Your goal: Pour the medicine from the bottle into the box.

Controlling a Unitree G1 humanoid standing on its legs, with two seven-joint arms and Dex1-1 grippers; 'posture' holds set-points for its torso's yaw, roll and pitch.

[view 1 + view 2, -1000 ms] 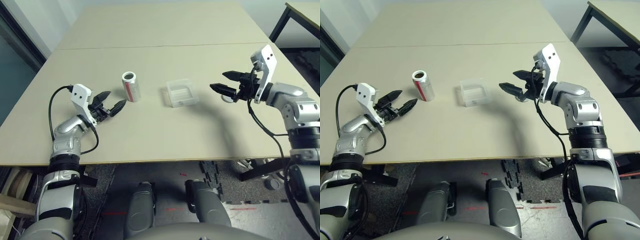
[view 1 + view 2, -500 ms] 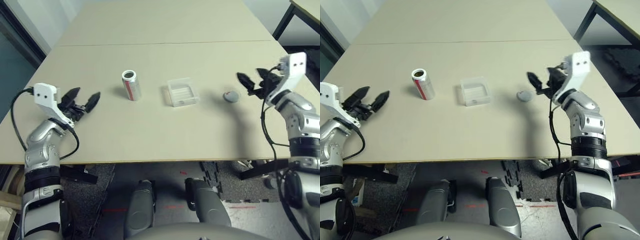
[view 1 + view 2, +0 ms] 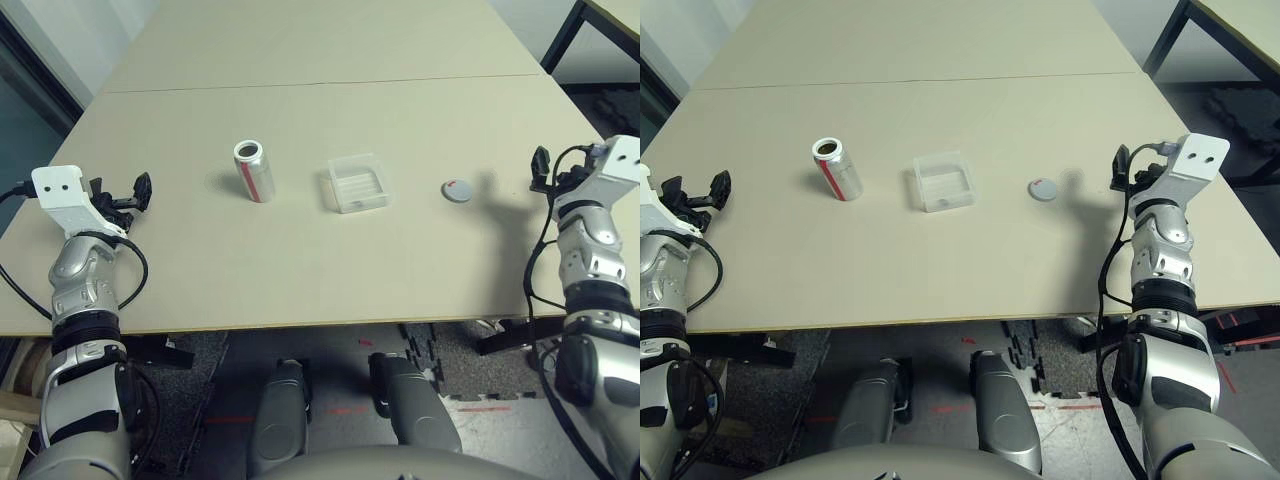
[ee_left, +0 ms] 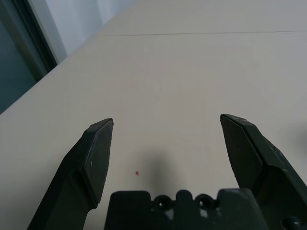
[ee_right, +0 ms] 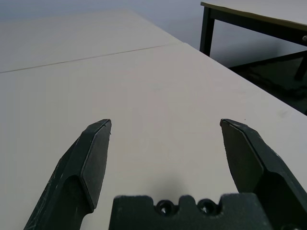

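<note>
**Cap off, both arms parked wide, nothing in hand**

The bottle stands upright on the table a little left of centre, its mouth open to me, red markings down its side. At its three o'clock, apart from it, sits the box, clear and shallow; I can't tell from here whether anything lies in it. Further along the same line, well past the box, the cap lies flat with its red mark up.

I judge the uncapping to be finished and the pour itself not yet begun: the bottle is upright and untouched. The next move calls for one arm to come in and take the bottle round its body, lift it, carry it over the box and tip the mouth down inside the rim. The bottle is narrow and tall for its base, so a careless approach could knock it over.

My left gripper sits out at the bottle's nine o'clock, near the table's left edge, pointing roughly level with fingers spread wide and empty. My right gripper is at the cap's three o'clock by the right edge, likewise level, jaws wide, holding nothing.
</note>
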